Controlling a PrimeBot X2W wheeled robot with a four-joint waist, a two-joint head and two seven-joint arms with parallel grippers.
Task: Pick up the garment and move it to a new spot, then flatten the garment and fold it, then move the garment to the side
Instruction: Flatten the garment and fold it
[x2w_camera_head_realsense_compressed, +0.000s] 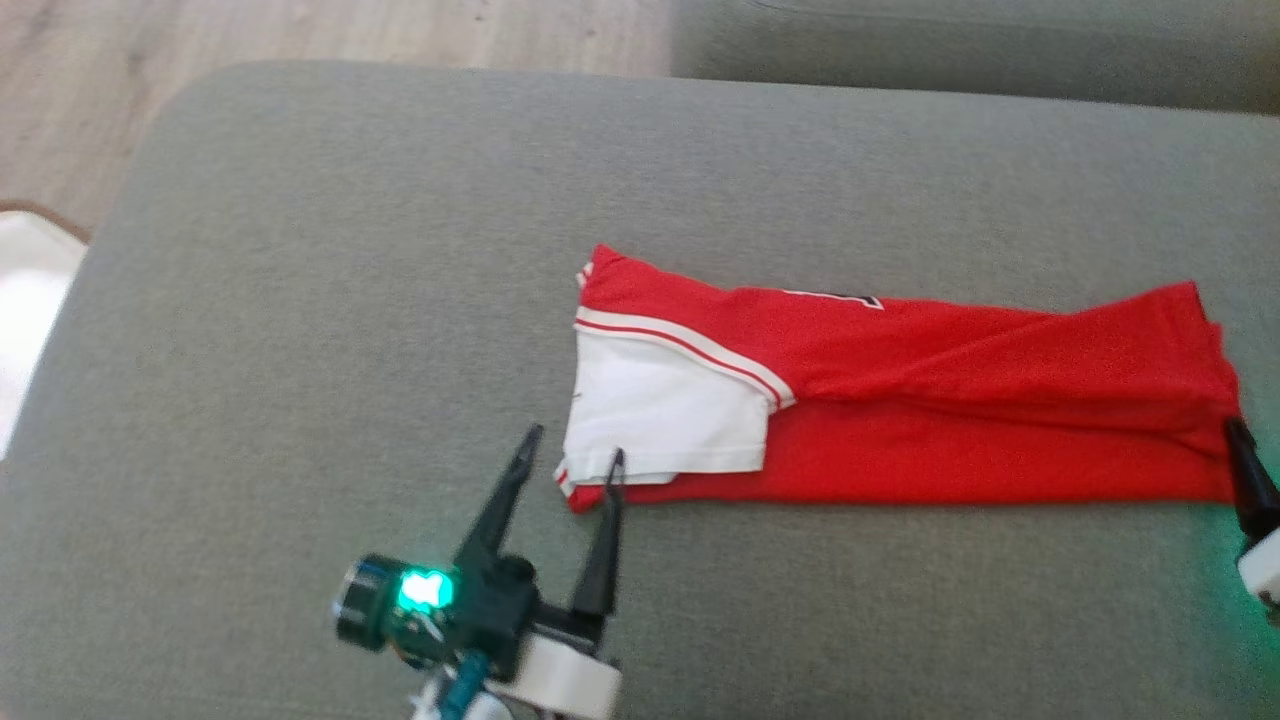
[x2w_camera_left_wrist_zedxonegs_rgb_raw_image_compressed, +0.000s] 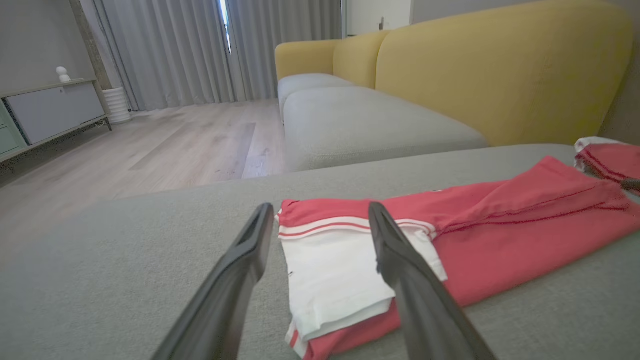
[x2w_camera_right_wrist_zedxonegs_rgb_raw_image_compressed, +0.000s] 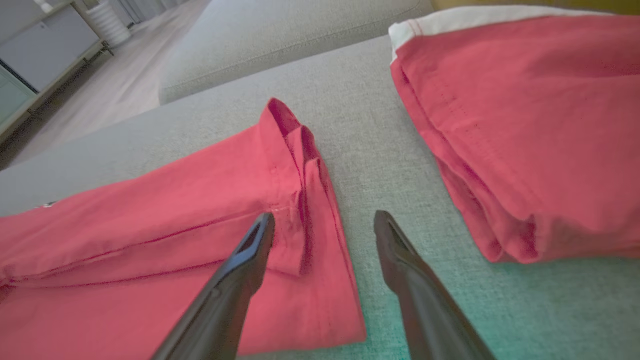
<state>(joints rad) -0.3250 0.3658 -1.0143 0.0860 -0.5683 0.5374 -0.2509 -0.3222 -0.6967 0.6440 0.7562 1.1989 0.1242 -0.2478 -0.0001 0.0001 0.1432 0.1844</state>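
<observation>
Close by garment (x2w_camera_right_wrist_zedxonegs_rgb_raw_image_compressed: 150, 225), another red bundle (x2w_camera_right_wrist_zedxonegs_rgb_raw_image_compressed: 525, 125)

Red garment (x2w_camera_head_realsense_compressed: 950, 400) with white striped sleeve on grey cushion (x2w_camera_head_realsense_compressed: 350, 250).

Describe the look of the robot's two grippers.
The left gripper has two long, dark, tapering fingers on a dark body with a glowing green light, a white wrist casing and a teal cable. The right gripper has the same dark fingers, slotted near the tips.
</observation>
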